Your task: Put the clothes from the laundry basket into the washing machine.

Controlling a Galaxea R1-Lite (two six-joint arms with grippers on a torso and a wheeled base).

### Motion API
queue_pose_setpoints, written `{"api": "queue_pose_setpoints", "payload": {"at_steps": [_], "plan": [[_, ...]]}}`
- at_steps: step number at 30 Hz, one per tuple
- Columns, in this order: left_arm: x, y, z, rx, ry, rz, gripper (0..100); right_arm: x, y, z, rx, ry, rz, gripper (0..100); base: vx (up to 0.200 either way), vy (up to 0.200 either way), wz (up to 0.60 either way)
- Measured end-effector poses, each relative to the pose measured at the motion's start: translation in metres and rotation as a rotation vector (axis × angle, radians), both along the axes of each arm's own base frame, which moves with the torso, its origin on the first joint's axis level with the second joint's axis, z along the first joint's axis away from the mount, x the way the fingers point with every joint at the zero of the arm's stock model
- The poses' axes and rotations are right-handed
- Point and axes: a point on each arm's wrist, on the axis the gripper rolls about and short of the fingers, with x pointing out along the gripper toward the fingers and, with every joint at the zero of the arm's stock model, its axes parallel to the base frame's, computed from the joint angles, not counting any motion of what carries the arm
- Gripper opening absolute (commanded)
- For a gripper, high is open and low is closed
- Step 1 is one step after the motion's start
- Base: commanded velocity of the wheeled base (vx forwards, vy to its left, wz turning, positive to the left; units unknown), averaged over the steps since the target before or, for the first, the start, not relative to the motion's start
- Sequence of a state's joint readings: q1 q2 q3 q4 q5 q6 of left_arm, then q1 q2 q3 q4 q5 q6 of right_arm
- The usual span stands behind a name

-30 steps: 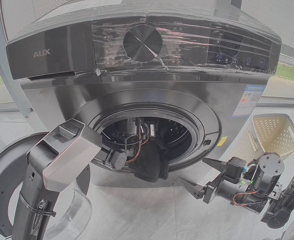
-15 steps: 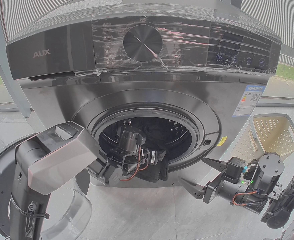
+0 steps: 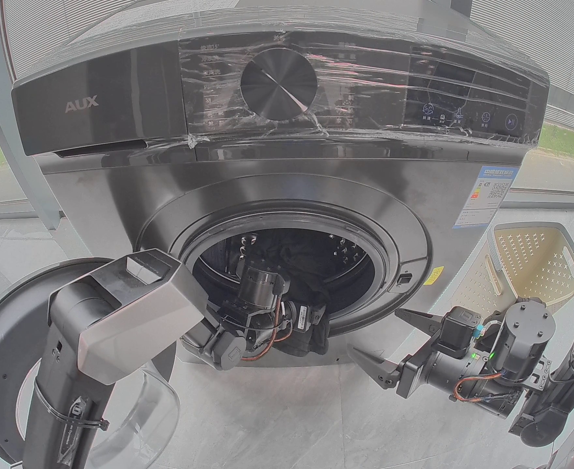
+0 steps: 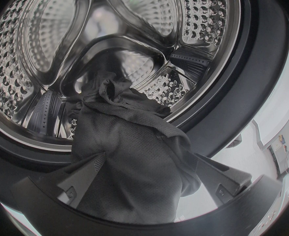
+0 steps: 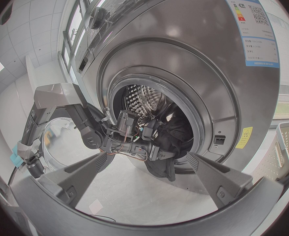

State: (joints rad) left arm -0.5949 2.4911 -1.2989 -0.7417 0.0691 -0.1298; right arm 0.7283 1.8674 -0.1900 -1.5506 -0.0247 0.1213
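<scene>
Limp, dark garment (image 4: 124, 115) droops over the door seal (image 4: 239, 92) within the open left gripper (image 4: 149, 157); recommend pinching a bunched fold; right gripper (image 3: 374, 331) likewise open.

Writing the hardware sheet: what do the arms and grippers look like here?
Left arm: angular silver-grey shell over black links, black cable tie lower down, orange cable at the wrist. Right gripper: two dark, pointed wedge fingers, black body, cylindrical motor housing, an orange lead, small green light.
</scene>
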Motion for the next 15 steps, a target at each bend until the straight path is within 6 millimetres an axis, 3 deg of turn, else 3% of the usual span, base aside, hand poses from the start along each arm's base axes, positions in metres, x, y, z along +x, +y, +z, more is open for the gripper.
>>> {"api": "queue_pose_setpoints", "payload": {"at_steps": [1, 2, 9, 15], "plan": [[0.001, 0.0, -0.002, 0.002, 0.0, 0.0, 100, 0.0, 0.0, 0.0, 0.0, 0.0, 0.0, 100, 0.0, 0.0, 0.0], [0.002, -0.001, -0.004, 0.003, 0.0, 0.001, 0, 0.0, 0.0, 0.0, 0.0, 0.0, 0.0, 100, 0.0, 0.0, 0.0], [0.008, -0.005, -0.008, -0.003, -0.012, 0.009, 0, 0.0, 0.0, 0.0, 0.001, 0.0, 0.001, 100, 0.0, 0.0, 0.0], [0.026, -0.004, 0.013, -0.057, -0.11, 0.08, 0, 0.0, 0.0, 0.0, 0.001, 0.001, 0.001, 100, 0.0, 0.0, 0.0]]}}
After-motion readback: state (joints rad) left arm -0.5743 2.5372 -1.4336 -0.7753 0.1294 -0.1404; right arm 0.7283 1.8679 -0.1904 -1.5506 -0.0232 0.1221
